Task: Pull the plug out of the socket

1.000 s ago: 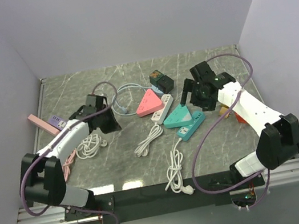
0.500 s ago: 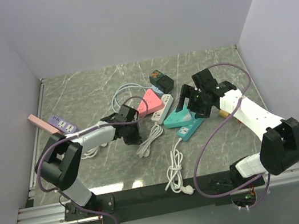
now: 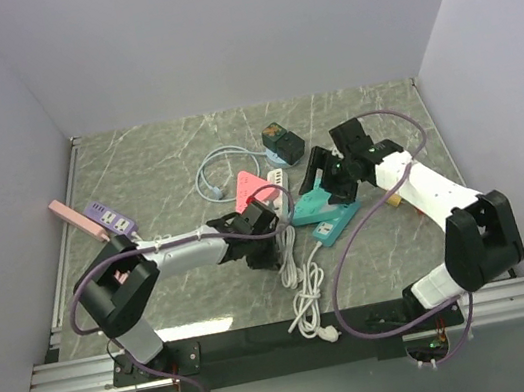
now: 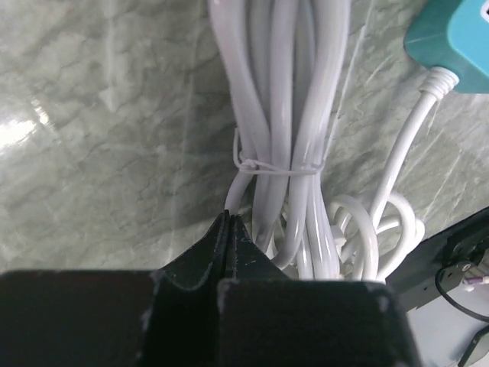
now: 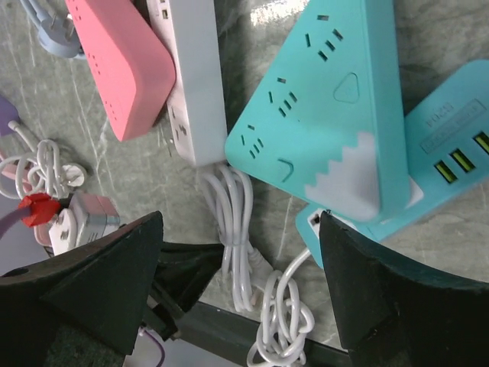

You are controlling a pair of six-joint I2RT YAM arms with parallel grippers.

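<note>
My right gripper point(image 3: 326, 179) point(image 5: 241, 218) hangs open over the near edge of a teal triangular socket block point(image 3: 314, 205) point(image 5: 328, 115), which lies partly on a teal flat strip point(image 3: 341, 224) point(image 5: 451, 153). Nothing sits between its fingers. My left gripper point(image 3: 276, 248) point(image 4: 230, 217) is shut, tips low against a tied white cable bundle point(image 4: 283, 115) point(image 5: 233, 229) that runs from a white strip point(image 3: 278, 181) point(image 5: 191, 76). I cannot tell from these views which plug sits in a socket.
A pink triangular block point(image 3: 246, 189) point(image 5: 114, 61) lies beside the white strip, with a blue-grey cable loop point(image 3: 209, 173) behind it. A black cube point(image 3: 283, 143) stands further back. Purple point(image 3: 110, 219) and pink point(image 3: 67, 215) strips lie at the left. A knotted white cord point(image 3: 306, 295) trails toward the front edge.
My left arm swept right across the table, shut throughout, to the white bundle, nudging it and the pink block. My right gripper came down toward the teal triangular block, jaws narrowing slightly.
</note>
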